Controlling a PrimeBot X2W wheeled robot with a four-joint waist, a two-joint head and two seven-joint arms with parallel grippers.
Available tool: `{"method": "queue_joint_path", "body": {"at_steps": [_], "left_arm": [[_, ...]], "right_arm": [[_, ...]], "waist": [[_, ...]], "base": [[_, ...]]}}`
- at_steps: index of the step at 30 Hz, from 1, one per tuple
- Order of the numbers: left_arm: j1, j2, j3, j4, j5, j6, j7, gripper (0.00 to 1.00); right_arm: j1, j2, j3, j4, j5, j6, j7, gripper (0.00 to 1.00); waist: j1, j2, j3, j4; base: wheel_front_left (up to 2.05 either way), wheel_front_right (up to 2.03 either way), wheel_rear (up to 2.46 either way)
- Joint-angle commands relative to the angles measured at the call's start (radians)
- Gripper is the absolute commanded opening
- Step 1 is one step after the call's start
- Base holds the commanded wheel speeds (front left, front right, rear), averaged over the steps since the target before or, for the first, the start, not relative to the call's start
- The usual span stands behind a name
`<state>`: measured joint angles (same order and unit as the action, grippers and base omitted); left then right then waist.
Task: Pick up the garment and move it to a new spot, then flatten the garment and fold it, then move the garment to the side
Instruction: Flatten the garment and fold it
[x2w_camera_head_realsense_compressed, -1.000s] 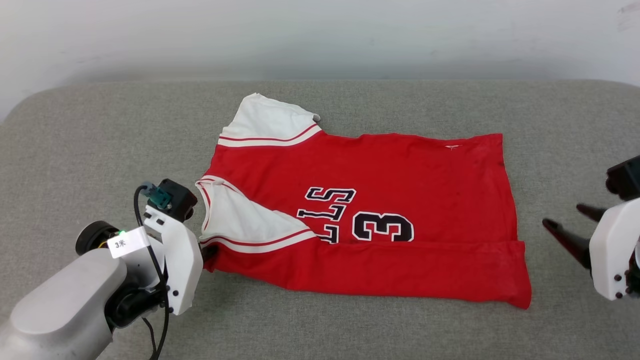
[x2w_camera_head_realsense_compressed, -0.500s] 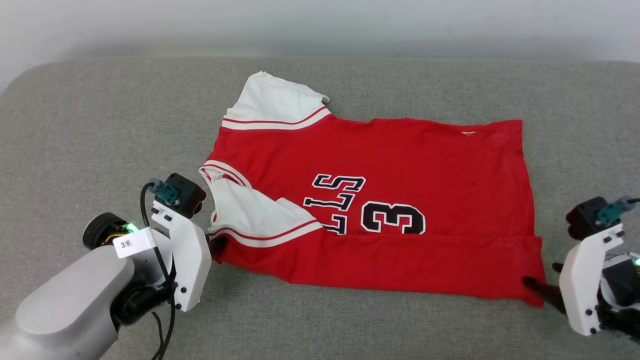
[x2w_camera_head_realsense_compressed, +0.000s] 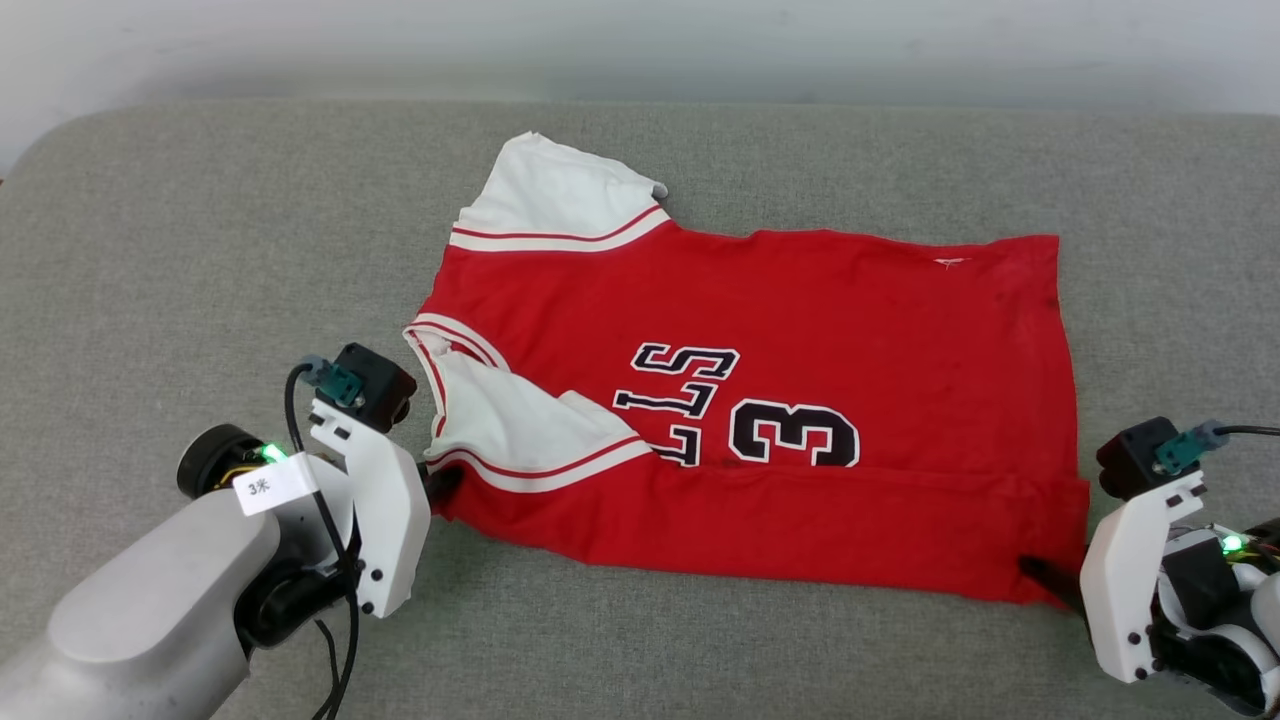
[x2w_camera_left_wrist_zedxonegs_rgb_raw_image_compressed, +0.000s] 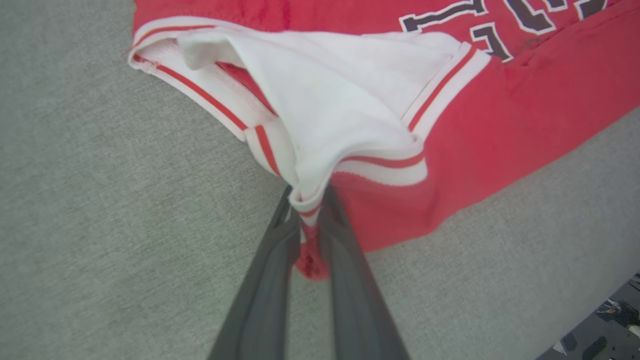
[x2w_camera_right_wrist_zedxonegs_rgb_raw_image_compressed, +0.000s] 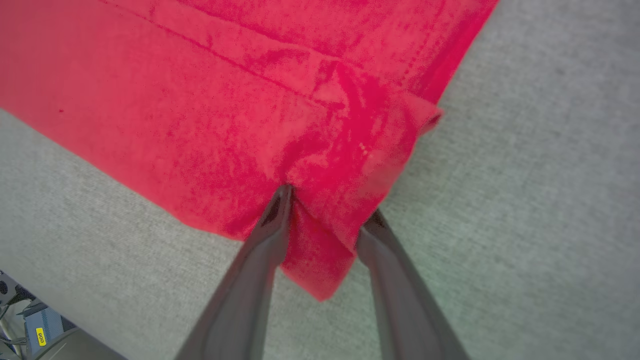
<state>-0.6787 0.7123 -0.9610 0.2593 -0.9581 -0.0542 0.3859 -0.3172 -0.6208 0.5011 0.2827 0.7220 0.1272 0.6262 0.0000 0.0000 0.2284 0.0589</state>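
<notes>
Garment inspected: a red jersey-style T-shirt (x2w_camera_head_realsense_compressed: 850, 330) with white short sleeves and black, white-outlined lettering. It lay chest-up and mostly flat on the grey fabric-covered table (x2w_camera_head_realsense_compressed: 200, 250), collar toward the robot's left, with its near long edge turned over in a red band. The left end effector (x2w_camera_left_wrist_zedxonegs_rgb_raw_image_compressed: 310, 200) was pressed together on the garment, pinching a bunch of striped trim and red cloth at the near shoulder corner. The right end effector (x2w_camera_right_wrist_zedxonegs_rgb_raw_image_compressed: 330, 205) stood spread at the near hem corner; a fold of red cloth lay between its fingers, not yet nipped. The cloth was judged light, limp and not fragile. It would likely sag between two holds and drag on the textured cover. The soundest holds appeared to be the two ends of the folded band, taking all layers deep in the fingers, as a shallow nip on one layer could let the fold open.
</notes>
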Motion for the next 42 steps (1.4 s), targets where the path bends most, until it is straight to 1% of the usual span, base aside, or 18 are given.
{"method": "queue_joint_path", "body": {"at_steps": [1, 2, 8, 10, 13, 21, 25, 30, 34, 40, 41, 42], "left_arm": [[0.015, -0.002, 0.002, 0.001, -0.005, -0.002, -0.006, 0.0], [0.028, 0.003, 0.006, 0.009, -0.012, 0.0, -0.015, 0.0], [0.08, 0.029, 0.014, -0.005, -0.031, 0.017, -0.046, 0.0], [0.092, 0.033, 0.015, -0.013, -0.036, 0.021, -0.047, 0.0], [0.124, 0.059, 0.018, -0.043, -0.049, 0.035, -0.055, 0.0], [0.232, 0.115, 0.016, -0.142, -0.076, 0.099, -0.075, 0.0], [0.294, 0.126, 0.01, -0.178, -0.098, 0.128, -0.085, 0.0], [0.352, 0.128, -0.002, -0.176, -0.113, 0.151, -0.099, 0.0], [0.373, 0.113, -0.002, -0.148, -0.131, 0.15, -0.109, 0.0], [0.384, 0.085, -0.007, -0.077, -0.136, 0.137, -0.129, 0.0], [0.383, 0.081, -0.007, -0.065, -0.134, 0.139, -0.136, 0.0], [0.384, 0.078, -0.005, -0.057, -0.134, 0.139, -0.14, 0.05]], "right_arm": [[0.017, 0.047, 0.041, 0.016, 0.011, 0.006, 0.0, 0.0], [0.006, 0.031, 0.035, 0.02, 0.017, 0.004, -0.034, 0.0], [0.01, -0.014, 0.012, -0.002, 0.038, 0.003, -0.108, 0.0], [0.018, -0.018, 0.01, -0.008, 0.044, 0.003, -0.115, 0.0], [0.047, -0.038, -0.005, -0.034, 0.058, 0.003, -0.13, 0.0], [0.166, -0.082, -0.067, -0.12, 0.072, 0.003, -0.131, 0.0], [0.233, -0.092, -0.111, -0.149, 0.068, 0.003, -0.11, 0.0], [0.296, -0.064, -0.155, -0.162, 0.061, 0.003, -0.074, 0.0], [0.319, -0.032, -0.176, -0.134, 0.047, 0.003, -0.053, 0.0], [0.32, 0.024, -0.175, -0.058, 0.007, 0.003, -0.083, 0.0], [0.319, 0.033, -0.175, -0.052, 0.006, 0.003, -0.092, 0.23], [0.318, 0.041, -0.178, -0.047, 0.004, 0.003, -0.104, 0.89]], "waist": [[0.0, 0.0, -0.007, -0.004], [0.0, 0.0, -0.023, -0.009], [0.0, 0.0, -0.084, -0.023], [0.0, 0.0, -0.095, -0.026], [0.0, 0.0, -0.12, -0.03], [0.0, 0.0, -0.171, -0.035], [0.0, 0.0, -0.184, -0.038], [0.0, 0.0, -0.181, -0.041], [0.0, 0.0, -0.168, -0.042], [0.0, 0.0, -0.159, -0.039], [0.0, 0.0, -0.161, -0.038], [0.0, 0.0, -0.165, -0.039]], "base": [[0.0, 0.0, 0.0], [0.0, 0.0, 0.0], [0.0, 0.0, 0.0], [0.0, 0.0, 0.0], [0.0, 0.0, 0.0], [0.0, 0.0, 0.0], [0.0, 0.0, 0.0], [0.0, 0.0, 0.0], [0.0, 0.0, 0.0], [0.0, 0.0, 0.0], [0.0, 0.0, 0.0], [0.0, 0.0, 0.0]]}}
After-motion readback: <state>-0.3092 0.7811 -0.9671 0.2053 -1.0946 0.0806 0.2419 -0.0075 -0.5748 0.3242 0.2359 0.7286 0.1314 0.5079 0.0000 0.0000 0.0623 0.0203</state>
